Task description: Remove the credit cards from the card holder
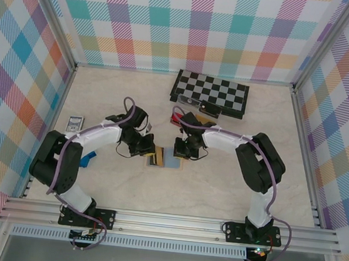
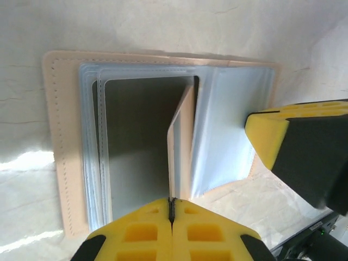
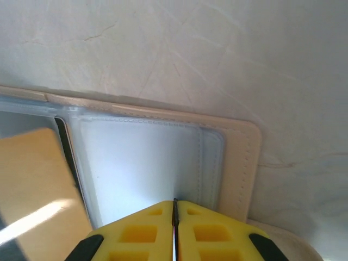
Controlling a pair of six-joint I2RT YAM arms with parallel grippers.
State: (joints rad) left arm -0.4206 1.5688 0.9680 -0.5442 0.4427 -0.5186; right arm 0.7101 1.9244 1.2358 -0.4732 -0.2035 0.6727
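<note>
- Plaid walls [image 1: 199, 26] in pastel pink, teal, orange and purple closed in the back and both sides.
- Silver metal posts [image 1: 50, 19] ran along the wall corners.
- The table [image 1: 231, 190] had a pale, marble-veined top.
- A slotted metal rail [image 1: 170, 221] crossed the near edge.
- Soft glare [image 2: 24, 163] lay on the tabletop.

arms [image 1: 256, 159] blk | sleeves [image 1: 101, 136] wht | cables [image 1: 274, 179] purple | fingers [image 2: 141, 234] yellow, blk-backed
</note>
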